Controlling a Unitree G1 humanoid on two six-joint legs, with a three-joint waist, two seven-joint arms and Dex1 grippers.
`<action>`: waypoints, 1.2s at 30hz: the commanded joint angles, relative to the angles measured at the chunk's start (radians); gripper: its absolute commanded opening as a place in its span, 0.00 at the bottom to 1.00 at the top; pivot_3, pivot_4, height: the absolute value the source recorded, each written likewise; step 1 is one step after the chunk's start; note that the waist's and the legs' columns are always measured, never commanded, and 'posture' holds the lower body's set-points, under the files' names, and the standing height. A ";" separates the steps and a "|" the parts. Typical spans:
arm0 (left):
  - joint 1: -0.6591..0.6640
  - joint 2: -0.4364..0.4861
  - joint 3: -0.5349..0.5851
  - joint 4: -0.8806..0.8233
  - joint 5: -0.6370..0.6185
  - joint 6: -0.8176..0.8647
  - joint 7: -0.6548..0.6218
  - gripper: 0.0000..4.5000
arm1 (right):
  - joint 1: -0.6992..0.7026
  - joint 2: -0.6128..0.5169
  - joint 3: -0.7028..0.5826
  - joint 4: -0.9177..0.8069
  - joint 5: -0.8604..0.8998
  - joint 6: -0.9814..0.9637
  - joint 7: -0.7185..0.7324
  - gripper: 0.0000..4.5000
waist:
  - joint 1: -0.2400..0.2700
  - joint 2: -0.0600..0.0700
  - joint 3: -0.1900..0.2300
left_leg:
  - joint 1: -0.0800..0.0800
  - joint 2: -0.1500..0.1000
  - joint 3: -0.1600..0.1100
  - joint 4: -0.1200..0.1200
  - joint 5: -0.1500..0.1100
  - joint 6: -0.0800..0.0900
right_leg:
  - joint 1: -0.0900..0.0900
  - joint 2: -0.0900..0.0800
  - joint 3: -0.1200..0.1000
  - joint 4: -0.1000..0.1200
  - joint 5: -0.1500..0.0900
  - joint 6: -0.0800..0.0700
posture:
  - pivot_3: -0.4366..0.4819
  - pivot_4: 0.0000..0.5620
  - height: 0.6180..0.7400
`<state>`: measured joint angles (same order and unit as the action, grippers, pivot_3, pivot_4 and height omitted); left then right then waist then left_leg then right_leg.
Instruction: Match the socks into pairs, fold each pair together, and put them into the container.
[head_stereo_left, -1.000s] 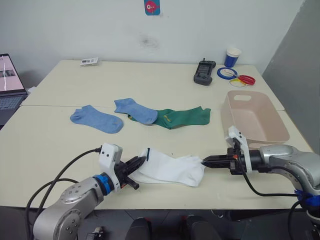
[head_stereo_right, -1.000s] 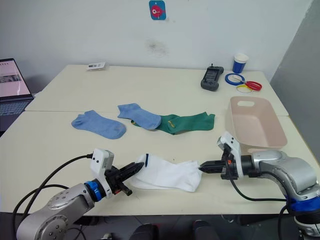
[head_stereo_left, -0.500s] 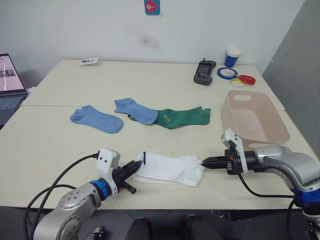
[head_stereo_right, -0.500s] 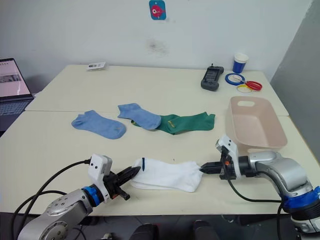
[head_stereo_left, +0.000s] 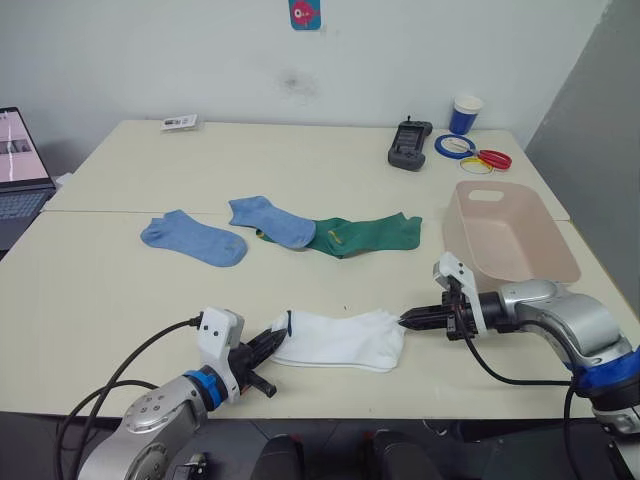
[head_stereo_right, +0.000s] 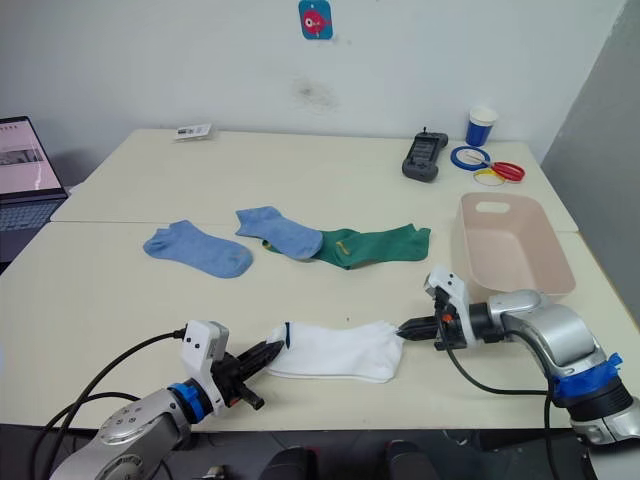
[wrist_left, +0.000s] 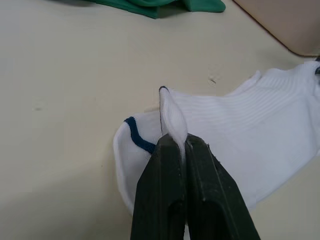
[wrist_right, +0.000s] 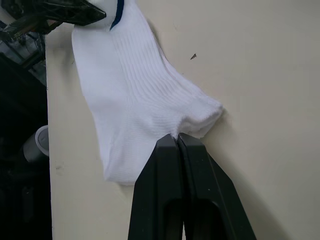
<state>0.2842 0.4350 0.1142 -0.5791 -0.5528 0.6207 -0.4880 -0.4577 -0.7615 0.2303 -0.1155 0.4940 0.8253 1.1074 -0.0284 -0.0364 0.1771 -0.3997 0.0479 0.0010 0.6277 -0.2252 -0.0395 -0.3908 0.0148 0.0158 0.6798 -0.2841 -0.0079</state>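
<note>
**White pair held at both ends, near table edge**

We hold the white socks (head_stereo_left: 340, 338) stretched flat along the near edge of the table (head_stereo_left: 100, 290). Our left gripper (head_stereo_left: 272, 340) pinches the toe end, fingers (wrist_left: 170, 190) closed on a fold of white fabric beside the dark toe stripe. Our right gripper (head_stereo_left: 408, 320) pinches the cuff end, its fingers (wrist_right: 172, 190) pressed together on the fabric edge. The white fabric lies on the table surface between the two grippers.

Beyond it, towards mid-table, we see one light blue sock (head_stereo_left: 192, 238) lying flat and apart on the left. A second light blue sock (head_stereo_left: 270, 219) lies just to its right, its toe overlapping the dark green socks (head_stereo_left: 365, 234), which extend to the right and carry a small yellow mark.

The container (head_stereo_left: 510, 235) sits on the right side of the table, near our right arm, with nothing visible inside.

At the far right corner stand a black handheld device (head_stereo_left: 408, 145), tape rings (head_stereo_left: 470, 152) and a blue paper cup (head_stereo_left: 464, 113). A laptop (head_stereo_left: 20, 165) sits off the far left.
</note>
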 joint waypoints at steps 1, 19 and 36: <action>0.022 -0.011 0.004 -0.037 0.009 -0.043 0.006 0.00 | -0.028 0.007 -0.004 0.001 -0.002 -0.019 0.023 0.00 | 0.000 0.000 0.000 | 0.000 0.000 0.000 0.000 0.000 0.000 | 0.000 0.000 0.000 0.000 0.000 0.000 | 0.48 0.27 1.00; 0.057 -0.014 -0.040 0.095 0.085 -0.168 -0.041 0.00 | -0.022 0.007 0.015 0.032 -0.057 -0.039 0.043 0.00 | 0.000 0.001 0.000 | 0.000 0.000 0.000 0.000 0.000 0.000 | 0.000 0.000 0.000 0.000 0.000 -0.001 | 0.48 0.27 1.00; 0.015 0.144 0.214 0.082 -0.162 -0.067 -0.187 0.49 | 0.017 0.024 -0.119 -0.176 0.052 -0.002 -0.021 0.62 | 0.000 0.002 0.001 | 0.000 0.001 -0.001 0.000 0.000 0.000 | -0.001 0.000 -0.001 0.000 -0.001 -0.001 | 0.48 0.27 1.00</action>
<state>0.3242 0.5475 0.2933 -0.4627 -0.6550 0.5252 -0.6323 -0.4395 -0.7568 0.1286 -0.2240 0.5325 0.8549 1.1090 -0.0285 -0.0348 0.1783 -0.3997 0.0487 -0.0001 0.6273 -0.2253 -0.0394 -0.3915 0.0148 0.0143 0.6802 -0.2848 -0.0089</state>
